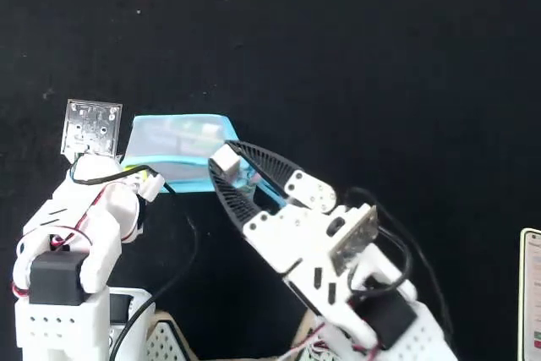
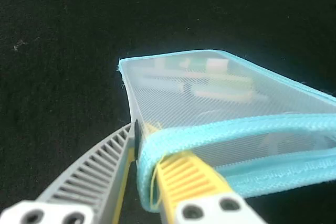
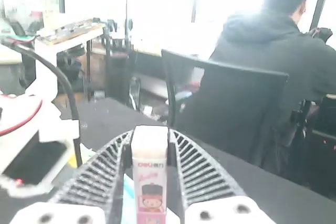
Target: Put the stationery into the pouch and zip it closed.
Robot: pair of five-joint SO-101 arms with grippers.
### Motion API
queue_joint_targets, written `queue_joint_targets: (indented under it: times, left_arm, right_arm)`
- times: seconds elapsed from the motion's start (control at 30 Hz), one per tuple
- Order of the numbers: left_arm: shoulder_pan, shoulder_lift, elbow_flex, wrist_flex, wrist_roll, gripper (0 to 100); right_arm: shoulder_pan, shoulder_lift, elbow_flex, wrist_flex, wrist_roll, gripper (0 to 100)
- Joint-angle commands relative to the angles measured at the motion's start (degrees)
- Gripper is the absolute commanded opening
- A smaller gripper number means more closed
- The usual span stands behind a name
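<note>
1. The right pincer [image 1: 221, 161] is gripping a small eraser [image 1: 224, 160]. Its two dark ribbed fingers are closing only as far as the block's width and pressing on opposite flat faces. In the right wrist view the pincer [image 3: 150, 139] is holding the eraser [image 3: 150, 182] upright between its tips, probably so that the narrow end is leading toward the opening.
2. The left pincer [image 1: 145, 182] is clamping tight on the pouch [image 1: 173, 137] at its 7 o'clock corner. Seen from its own wrist, this pincer [image 2: 144, 145] is pinching the turquoise band [image 2: 252, 127] between a yellow-padded finger [image 2: 184, 177] and a grey ribbed finger [image 2: 100, 166], with no gap showing between them.
3. That hold looks to be anchoring the pouch and lifting one lip of the mouth, so the soft bag is not sliding or collapsing while the other arm is loading it.
4. The pouch is lying on the black table [image 1: 380, 82] at about 9 o'clock from the table's middle. The eraser is hovering over the pouch's 4 o'clock edge, on the side facing the arms.
5. The pouch [image 2: 210, 103] is a flat, rounded-corner rectangle of translucent mesh, fine-gridded and limp, edged in woven turquoise tape. Pale pieces [image 2: 226, 90] are showing through the mesh, so some stationery appears to be inside already.
6. The eraser is a firm white block in a pink printed sleeve, and it should be resisting the squeeze without deforming.
7. The table covering is looking matte and cloth-like, giving the thin pouch some friction.
</note>
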Motion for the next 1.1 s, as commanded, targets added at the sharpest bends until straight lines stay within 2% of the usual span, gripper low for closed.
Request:
queue_joint_targets:
  times: [0.0, 0.23, 0.47, 0.77, 1.07]
  left_arm:
    - [-0.7, -0.3, -0.7, 0.2, -0.6, 3]
    - [-0.7, -0.3, -0.7, 0.0, -0.6, 3]
    - [-0.7, -0.3, -0.7, 0.1, -0.6, 3]
    - [-0.7, -0.3, -0.7, 0.2, -0.6, 3]
    - [-0.7, -0.3, -0.7, 0.3, -0.6, 3]
  right_arm:
    - [-0.4, -0.7, 3.5, -9.8, -3.1, 1.1]
    - [-0.8, -1.1, 7.3, -12.7, -6.2, 1.1]
    - [-9.5, -0.6, 8.6, -12.9, -5.5, 1.1]
    - [-5.0, -0.6, 17.5, -28.9, -5.5, 1.1]
    - [-0.8, -0.6, 20.4, -30.6, -5.5, 1.1]
